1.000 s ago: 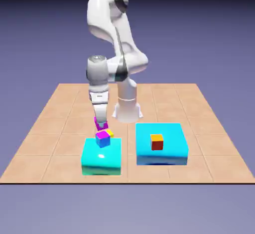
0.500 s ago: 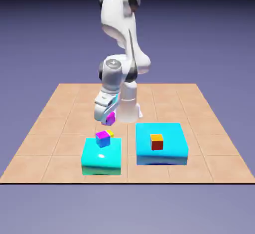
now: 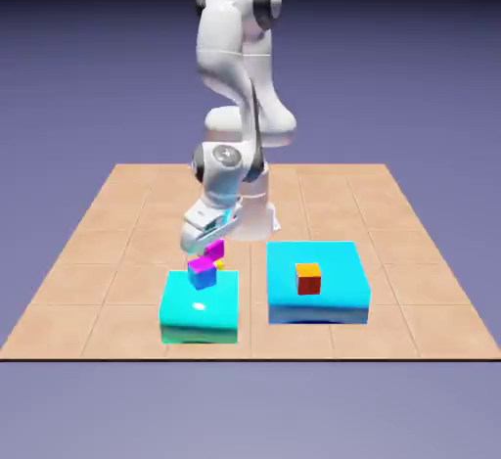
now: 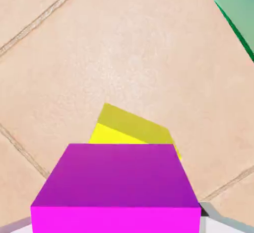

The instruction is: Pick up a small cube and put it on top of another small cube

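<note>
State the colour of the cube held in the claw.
Magenta cube, shown best in the hand view.

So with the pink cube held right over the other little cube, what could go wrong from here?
Two risks, I think. The gripper carries the pink cube tilted, so it may land on an edge and slide off the yellow cube. In the hand view the yellow cube peeks out beyond the pink cube, so the two may be misaligned, and a release here could topple it onto the cyan block.

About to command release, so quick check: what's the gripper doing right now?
Gripper: closed on the pink cube, held just above the yellow cube.
</note>
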